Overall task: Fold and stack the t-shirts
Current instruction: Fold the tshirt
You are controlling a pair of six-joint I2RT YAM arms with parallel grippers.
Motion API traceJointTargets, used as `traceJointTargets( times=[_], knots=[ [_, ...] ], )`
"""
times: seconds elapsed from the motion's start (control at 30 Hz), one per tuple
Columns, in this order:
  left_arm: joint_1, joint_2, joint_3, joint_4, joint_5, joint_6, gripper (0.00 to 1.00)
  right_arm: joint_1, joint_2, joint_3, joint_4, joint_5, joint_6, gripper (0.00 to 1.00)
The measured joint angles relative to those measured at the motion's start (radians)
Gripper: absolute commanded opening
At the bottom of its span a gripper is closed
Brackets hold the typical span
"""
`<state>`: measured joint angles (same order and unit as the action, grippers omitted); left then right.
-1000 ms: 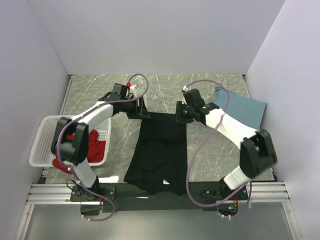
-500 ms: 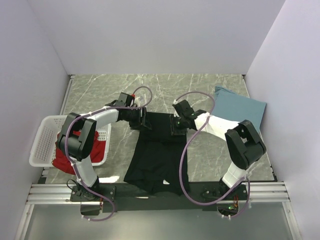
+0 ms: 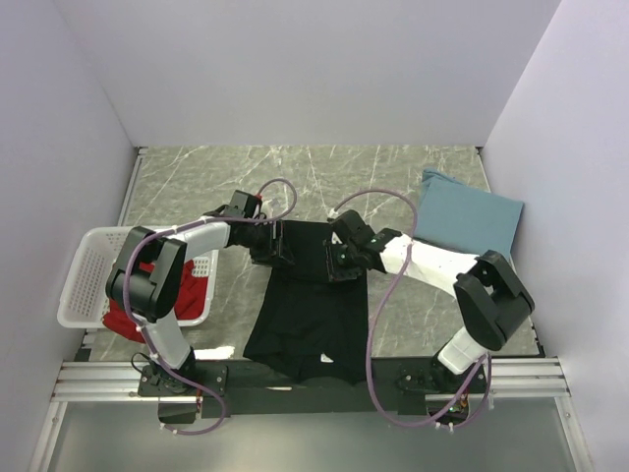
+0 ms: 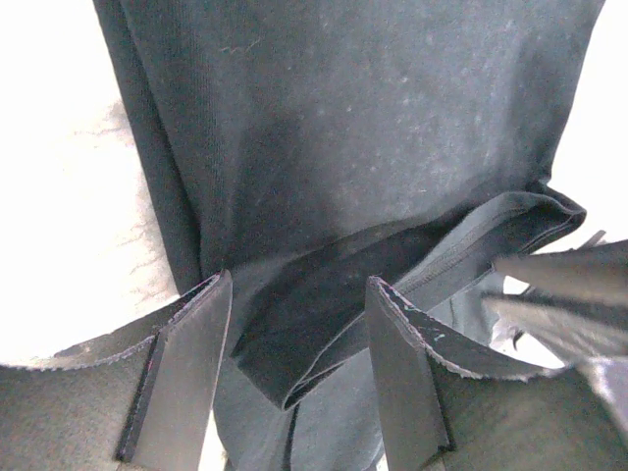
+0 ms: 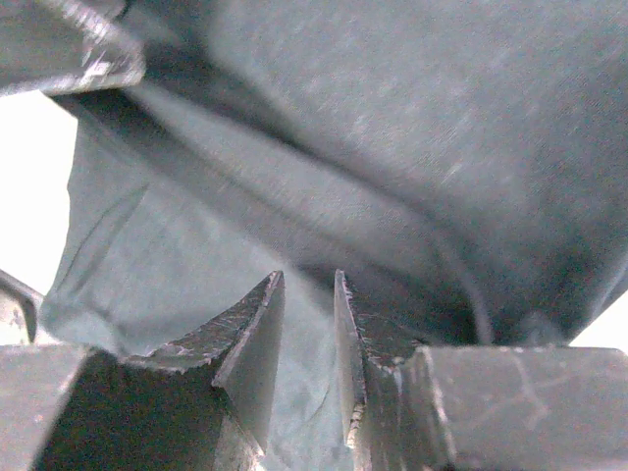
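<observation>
Cloth fills both wrist views: the black t-shirt (image 3: 310,315) lies lengthwise down the middle of the marble tabletop (image 3: 197,177). Its near end reaches the near edge between the two arm bases, and its far end sits about halfway up the top. Both arms reach inward and meet over that far end.

The left gripper (image 3: 275,246) hangs over the shirt's far left corner. In its wrist view the left gripper (image 4: 297,285) stands released, its fingers (image 4: 191,363) well apart. A doubled-over edge of the black cloth (image 4: 392,147) runs slantwise between and below them, and neither finger is seen pressing it.

The right gripper (image 3: 334,261) is low over the shirt's far right part, close to the left one. In its own view the right gripper (image 5: 309,280) has its fingers (image 5: 245,343) drawn nearly together, with only a narrow slit left. The tips are down at the rumpled cloth (image 5: 442,128); whether a layer is pinched between them I cannot tell.

The red t-shirt (image 3: 187,280) lies bunched in the white latticed basket (image 3: 84,275), which hangs over the left edge. The dusty-blue t-shirt (image 3: 467,216) lies flat and folded near the far right corner, well apart from the black one. A purple cable (image 3: 378,324) loops from each arm.
</observation>
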<state>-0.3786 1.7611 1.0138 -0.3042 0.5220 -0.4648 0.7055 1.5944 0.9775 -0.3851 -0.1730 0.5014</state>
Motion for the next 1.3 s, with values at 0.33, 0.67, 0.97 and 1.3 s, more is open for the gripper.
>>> traceJointTargets(
  times=[0.33, 0.67, 0.97, 1.3],
  knots=[
    [-0.002, -0.013, -0.015, -0.005, -0.005, 0.010, 0.63, 0.025, -0.059, -0.082, -0.049, -0.025, 0.019, 0.33],
    [-0.005, -0.140, -0.104, -0.064, -0.004, 0.062, 0.63, 0.025, -0.114, 0.062, -0.144, 0.006, 0.013, 0.33],
    [-0.021, -0.166, -0.179, -0.108, 0.006, 0.113, 0.62, 0.011, 0.046, 0.247, -0.092, 0.055, 0.005, 0.34],
    [-0.027, -0.196, -0.188, -0.130, 0.005, 0.130, 0.62, 0.010, 0.229, 0.266, -0.042, 0.060, 0.000, 0.33]
  ],
)
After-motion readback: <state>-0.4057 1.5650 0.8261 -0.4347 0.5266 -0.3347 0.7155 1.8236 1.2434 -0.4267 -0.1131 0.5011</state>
